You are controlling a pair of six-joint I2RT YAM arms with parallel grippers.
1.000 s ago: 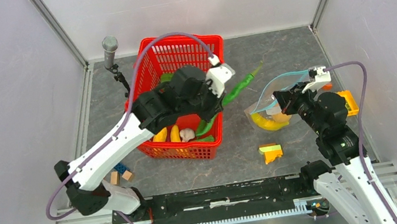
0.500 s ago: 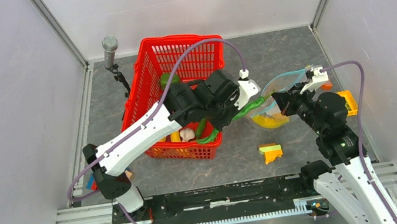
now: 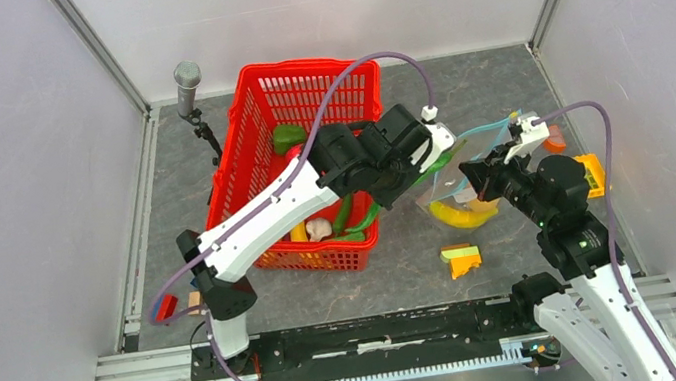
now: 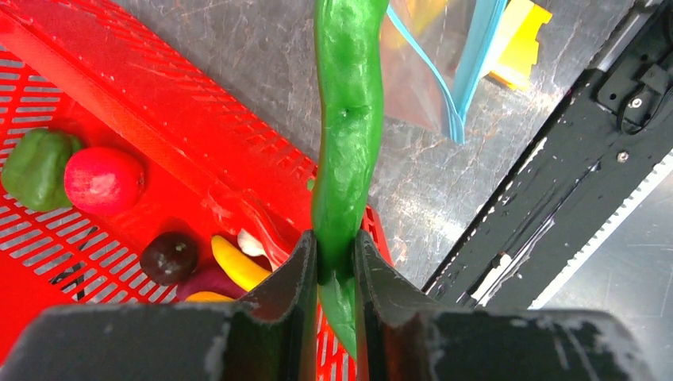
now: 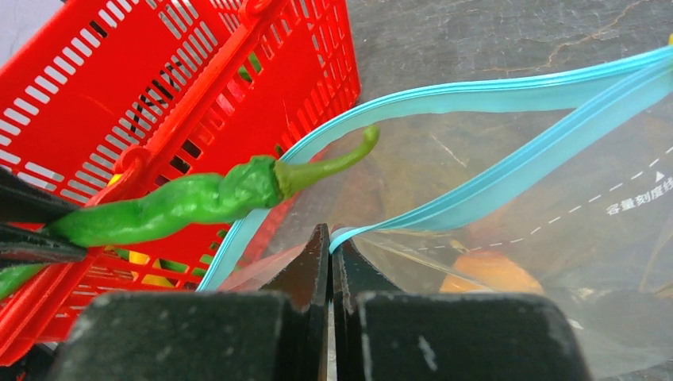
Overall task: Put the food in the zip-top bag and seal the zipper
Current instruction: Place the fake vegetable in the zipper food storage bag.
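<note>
My left gripper is shut on a long green pepper and holds it above the basket's right edge. In the right wrist view the pepper's stem tip reaches the open mouth of the clear zip-top bag. My right gripper is shut on the bag's light blue zipper strip and holds the mouth open. A yellow banana and an orange piece lie inside the bag. A green bell pepper, red apple, dark eggplant and banana lie in the basket.
The red lattice basket stands left of the bag. A yellow-green-orange block stack lies in front of the bag. A small yellow crate sits at the right. A grey microphone stand is at the back left. Loose blocks lie near the left arm's base.
My left arm has lowered and turned slightly, bringing the green pepper closer to the bag's mouth. My right gripper still holds the zipper strip, shifted slightly.
</note>
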